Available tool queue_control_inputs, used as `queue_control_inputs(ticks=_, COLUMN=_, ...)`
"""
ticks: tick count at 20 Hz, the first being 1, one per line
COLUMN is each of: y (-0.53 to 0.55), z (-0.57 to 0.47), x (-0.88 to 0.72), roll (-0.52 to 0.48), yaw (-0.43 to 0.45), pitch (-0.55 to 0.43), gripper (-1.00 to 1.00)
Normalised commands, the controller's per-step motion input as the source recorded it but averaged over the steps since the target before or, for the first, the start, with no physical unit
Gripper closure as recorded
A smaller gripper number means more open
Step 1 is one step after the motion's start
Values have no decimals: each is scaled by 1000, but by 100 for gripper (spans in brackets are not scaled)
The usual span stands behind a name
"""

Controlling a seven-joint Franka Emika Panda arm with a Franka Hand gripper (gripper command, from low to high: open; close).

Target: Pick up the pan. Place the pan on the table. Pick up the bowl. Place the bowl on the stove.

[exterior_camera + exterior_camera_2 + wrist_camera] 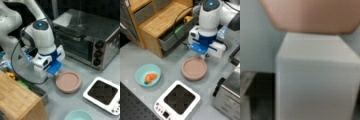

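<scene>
The dusty-pink pan is held by my gripper just above the grey table in both front views. My gripper is down low at the pan's rim, right where its white handle is. The wrist view is filled by that white handle, with the pink pan beyond it at the top. The teal bowl stands on the table with an orange carrot toy inside. The white stove has nothing on its black top.
A steel toaster oven stands close behind the pan and beside the stove. A wooden cabinet with a grey drawer holding small items flanks the arm's other side.
</scene>
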Motion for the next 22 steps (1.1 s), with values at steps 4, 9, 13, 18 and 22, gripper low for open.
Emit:
queue_control_inputs(ticks=4, y=-16, z=48, x=167, roll=-65, yaw=72, pitch=-10, gripper=100)
queue_control_inputs(ticks=9, y=-9, z=18, x=162, roll=-80, yaw=66, pitch=4, gripper=100)
queue_control_inputs(ticks=13, y=9, z=-34, x=173, roll=-97, yaw=59, pitch=22, gripper=-100)
queue_control_inputs(ticks=18, y=34, z=-20, x=184, roll=-106, yaw=51, pitch=15, gripper=-100)
queue_control_inputs(ticks=22, y=32, z=-3, x=162, roll=-101, yaw=56, pitch=22, gripper=-100)
